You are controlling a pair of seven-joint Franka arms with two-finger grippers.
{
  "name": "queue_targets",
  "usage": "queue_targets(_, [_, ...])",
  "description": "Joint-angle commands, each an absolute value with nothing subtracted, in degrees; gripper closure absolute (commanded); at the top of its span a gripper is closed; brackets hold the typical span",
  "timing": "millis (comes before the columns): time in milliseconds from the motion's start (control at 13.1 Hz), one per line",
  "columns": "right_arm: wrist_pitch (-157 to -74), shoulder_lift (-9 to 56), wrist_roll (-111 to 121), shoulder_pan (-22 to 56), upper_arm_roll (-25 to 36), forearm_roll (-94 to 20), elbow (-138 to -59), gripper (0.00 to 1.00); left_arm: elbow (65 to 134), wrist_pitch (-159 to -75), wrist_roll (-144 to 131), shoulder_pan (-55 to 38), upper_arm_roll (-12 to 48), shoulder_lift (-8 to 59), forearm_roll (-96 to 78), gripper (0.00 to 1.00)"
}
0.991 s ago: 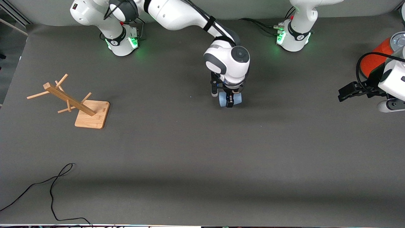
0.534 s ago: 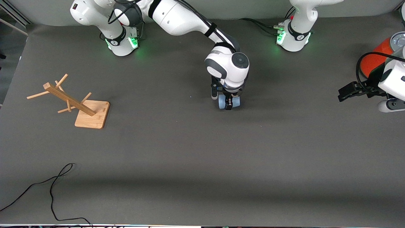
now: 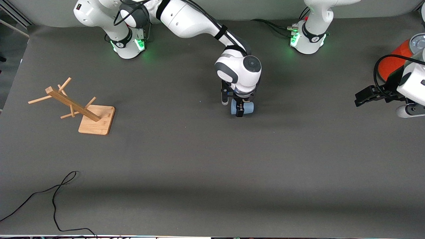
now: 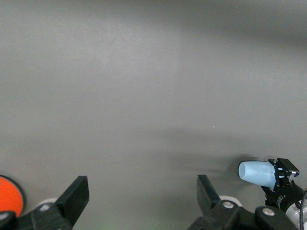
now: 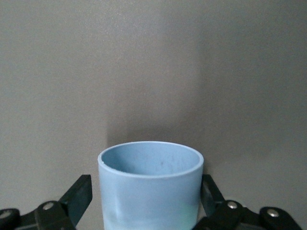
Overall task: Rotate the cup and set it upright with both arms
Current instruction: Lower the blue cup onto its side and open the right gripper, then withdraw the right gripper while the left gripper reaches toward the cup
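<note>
Cup between right gripper jaws, parted, one finger clear. Left gripper wide open, waiting beside can. Rack, cable well apart.

Grey table carries wooden rack; black cable; cup, seemingly resting; orange-red can.

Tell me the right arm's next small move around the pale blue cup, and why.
Probably lift the right gripper straight off the small pale blue tapered cup: its fingers stand open either side of it, one with a visible gap, so nothing grips it. The left gripper waits open at its own end of the table.
</note>
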State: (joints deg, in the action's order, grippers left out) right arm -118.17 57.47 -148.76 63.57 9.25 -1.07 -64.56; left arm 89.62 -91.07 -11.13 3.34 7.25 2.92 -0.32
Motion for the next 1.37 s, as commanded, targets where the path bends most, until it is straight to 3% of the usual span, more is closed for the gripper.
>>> queue_targets(0, [-117.4, 57.3, -150.6, 64.0, 9.7, 0.4, -62.7, 0.00, 89.6, -91.1, -11.2, 3.1, 7.1, 2.5, -0.9, 0.00])
queue_targets(610, [-99.8, 39.1, -144.4, 62.8, 9.8, -0.6, -63.0, 0.00, 89.4, -91.4, -11.3, 3.0, 7.1, 2.5, -0.9, 0.00])
queue_targets(991, [-82.6, 27.4, -114.7, 51.8, 10.3, -0.7, -63.6, 0.00, 89.4, -90.9, -11.7, 2.6, 7.4, 2.6, -0.9, 0.00])
queue_targets(1296, [-79.6, 17.2, -89.3, 42.3, 10.6, -0.6, -70.1, 0.00, 89.4, -91.0, -21.9, -0.9, 11.3, 3.6, -0.4, 0.00])
